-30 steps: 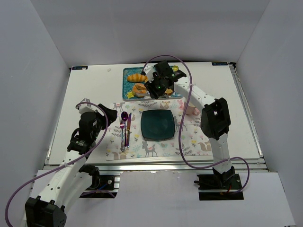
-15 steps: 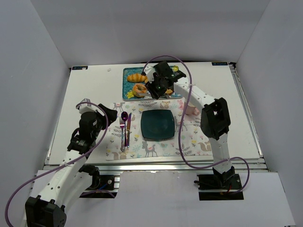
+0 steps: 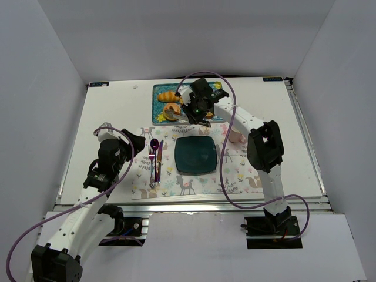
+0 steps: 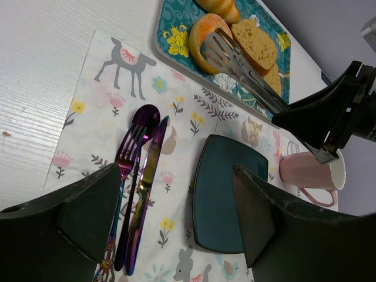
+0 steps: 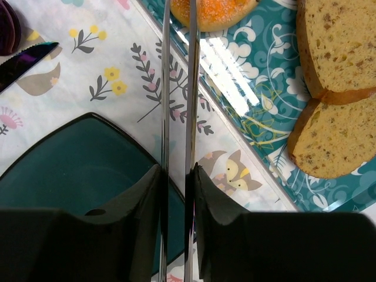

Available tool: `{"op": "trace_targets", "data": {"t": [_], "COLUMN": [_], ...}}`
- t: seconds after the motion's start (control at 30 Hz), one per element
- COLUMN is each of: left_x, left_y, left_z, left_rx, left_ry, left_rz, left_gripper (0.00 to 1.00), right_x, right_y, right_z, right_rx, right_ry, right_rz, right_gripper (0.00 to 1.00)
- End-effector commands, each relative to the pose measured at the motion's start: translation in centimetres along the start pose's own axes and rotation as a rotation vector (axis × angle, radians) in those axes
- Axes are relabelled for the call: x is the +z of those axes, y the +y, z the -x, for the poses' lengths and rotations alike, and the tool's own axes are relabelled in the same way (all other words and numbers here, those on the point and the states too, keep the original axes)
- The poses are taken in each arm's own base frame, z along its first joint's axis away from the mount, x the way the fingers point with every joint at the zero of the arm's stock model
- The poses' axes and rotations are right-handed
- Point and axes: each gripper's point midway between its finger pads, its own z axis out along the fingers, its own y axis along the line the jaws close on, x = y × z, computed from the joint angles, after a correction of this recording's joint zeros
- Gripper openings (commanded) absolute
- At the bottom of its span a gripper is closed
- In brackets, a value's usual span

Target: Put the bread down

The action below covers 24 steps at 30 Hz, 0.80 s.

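Note:
The bread, a golden-brown ring bagel (image 3: 171, 110), lies on the teal patterned tray (image 3: 158, 101). It also shows in the left wrist view (image 4: 202, 32) and at the top of the right wrist view (image 5: 217, 12). My right gripper (image 3: 197, 107) (image 5: 176, 171) is shut on metal tongs (image 5: 177, 88) (image 4: 241, 64). The slotted tips of the tongs rest on the bagel's side. The dark square plate (image 3: 195, 155) (image 4: 229, 194) (image 5: 70, 170) sits bare on the placemat. My left gripper (image 3: 138, 143) (image 4: 176, 170) is open and empty at the placemat's left end.
A croissant (image 3: 169, 96) and two oval bread slices (image 5: 335, 53) share the tray. A pink mug (image 3: 237, 136) (image 4: 308, 170) stands right of the plate. An iridescent fork (image 4: 126, 153), spoon (image 4: 145, 117) and knife (image 4: 150, 176) lie left of it.
My right gripper has shifted slightly down and left, bringing the tongs' tips onto the bagel. The bagel stays on the tray. The left arm has not moved.

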Motion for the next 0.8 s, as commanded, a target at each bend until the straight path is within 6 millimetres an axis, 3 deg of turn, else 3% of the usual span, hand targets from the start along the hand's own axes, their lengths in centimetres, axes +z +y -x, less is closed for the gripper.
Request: {"op": "trace_targets", "data": {"t": [0.0, 0.1, 0.3, 0.6, 0.77], "left_x": [-0.2, -0.3, -0.5, -0.5, -0.6], "left_y": [-0.3, -0.4, -0.5, -0.6, -0.5], "left_z": [0.6, 0.8, 0.8, 1.0, 1.0], "left_rx": [-0.008, -0.008, -0.017, -0.017, -0.021], "left_ry": [-0.02, -0.024, -0.03, -0.031, -0.035], "left_rz": [-0.007, -0.007, -0.013, -0.014, -0.014], "left_gripper": [0.85, 0.85, 0.85, 0.85, 0.85], "right_x": [-1.1, -2.4, -5.5, -6.3, -6.6], "right_y": [0.4, 0.0, -1.0, -1.3, -2.5], "right_z": [1.9, 3.1, 5.4, 5.4, 5.1], "right_rx": [-0.011, 0.005, 0.032, 0.048, 0.038], "right_ry": [-0.058, -0.104, -0.208, -0.239, -0.24], "right_rz": [0.015, 0.016, 0.042, 0.051, 0.024], "right_gripper": [0.08, 0.0, 0.0, 0.0, 0.0]}}
